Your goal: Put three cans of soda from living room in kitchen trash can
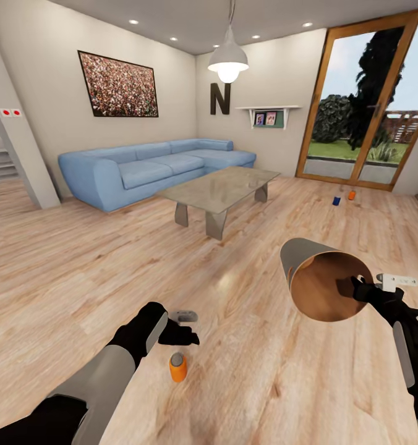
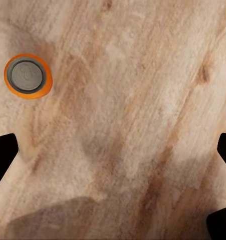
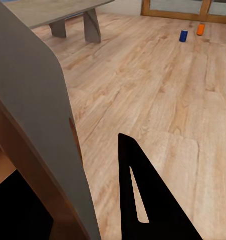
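Soda cans lie in two spots on the light wood plank floor [image 1: 67, 259]. One bright orange cylindrical can with a grey metal top [image 1: 178, 367] stands upright at about 6 o'clock in the head view, just beside the left gripper [image 1: 183, 327] and apart from it. The left wrist view shows that can's top [image 2: 26, 75] from above, off to one side of the spread black fingertips [image 2: 1, 155], which stand wide open with bare floor between them. A dark blue can [image 1: 336, 200] and a second orange can [image 1: 352, 195] stand close together far off at about 1 o'clock, near the wood-framed glass door [image 1: 363, 99].

Clamped on the rim of the small grey cylindrical trash can with a brown inside [image 1: 323, 278] is the right gripper [image 1: 360, 290]; it holds the can tilted above the floor at 3 o'clock, mouth toward the camera. The blue corner sofa [image 1: 147, 167] and the glass-topped coffee desk [image 1: 218, 188] sit at 11 to 12 o'clock.
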